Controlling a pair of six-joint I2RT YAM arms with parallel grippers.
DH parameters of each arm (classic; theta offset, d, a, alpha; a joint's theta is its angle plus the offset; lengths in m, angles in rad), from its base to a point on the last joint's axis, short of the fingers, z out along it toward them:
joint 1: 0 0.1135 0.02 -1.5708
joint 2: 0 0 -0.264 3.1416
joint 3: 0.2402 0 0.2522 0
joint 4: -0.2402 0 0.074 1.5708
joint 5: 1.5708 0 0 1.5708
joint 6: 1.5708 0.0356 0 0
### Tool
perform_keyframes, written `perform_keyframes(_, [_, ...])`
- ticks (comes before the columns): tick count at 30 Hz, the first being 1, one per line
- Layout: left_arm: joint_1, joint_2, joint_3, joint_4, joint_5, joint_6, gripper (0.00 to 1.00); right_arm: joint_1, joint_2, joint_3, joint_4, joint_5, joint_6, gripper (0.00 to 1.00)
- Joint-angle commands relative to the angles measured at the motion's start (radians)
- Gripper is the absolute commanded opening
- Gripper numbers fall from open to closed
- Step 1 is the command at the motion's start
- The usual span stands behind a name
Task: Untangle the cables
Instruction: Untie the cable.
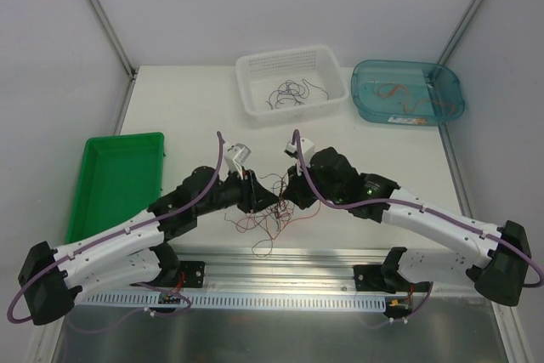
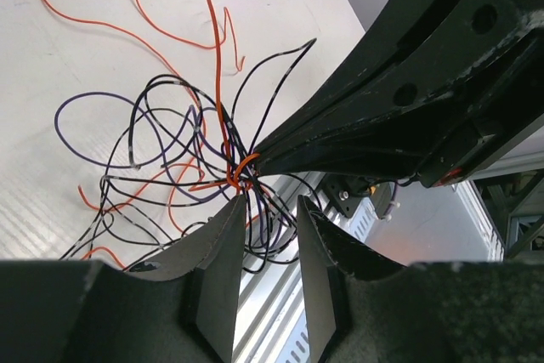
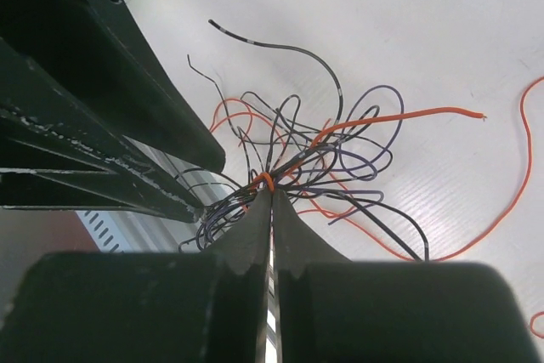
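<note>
Right claw (image 3: 272, 196) is shut, left claw (image 2: 269, 204) seemingly parted

Your cables (image 2: 242, 172) are orange, black and purple; the table (image 1: 187, 99) is white, the tray (image 1: 115, 180) green, the lattice-patterned basket (image 1: 252, 82) white, the bin (image 1: 406, 63) translucent teal.

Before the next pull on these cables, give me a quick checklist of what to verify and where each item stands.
1. Right gripper shut on the cables: ok, it pinches the bunch at its tip.
2. Left gripper gripping a strand: not ok, its jaws stand apart and strands run loose between them.
3. Which strand the left gripper would catch on closing: cannot tell, several cross there.
4. Grippers apart from each other: ok, close but not touching in the left wrist view.
5. Knot loosened: not ok, strands bunch tightly at the orange loop.
</note>
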Motion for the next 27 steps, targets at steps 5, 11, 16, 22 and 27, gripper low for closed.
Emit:
perform_keyframes(5, [-0.011,0.049,0.073,-0.016,0.02,0.0,0.29,0.028,0.028,0.07,-0.048,0.12,-0.011,0.01])
perform_keyframes(11, [-0.03,0.117,0.1,-0.042,0.0,0.002,0.27,0.051,0.052,0.101,-0.08,0.169,-0.013,0.01])
perform_keyframes(16, [-0.041,0.163,0.121,-0.054,-0.013,0.0,0.25,0.065,0.064,0.109,-0.074,0.182,-0.01,0.01])
perform_keyframes(22, [-0.053,0.185,0.124,-0.068,-0.041,0.004,0.1,0.071,0.067,0.11,-0.071,0.185,-0.015,0.01])
perform_keyframes(27, [-0.056,0.157,0.121,-0.08,-0.062,0.031,0.0,0.071,0.067,0.104,-0.086,0.241,-0.01,0.01])
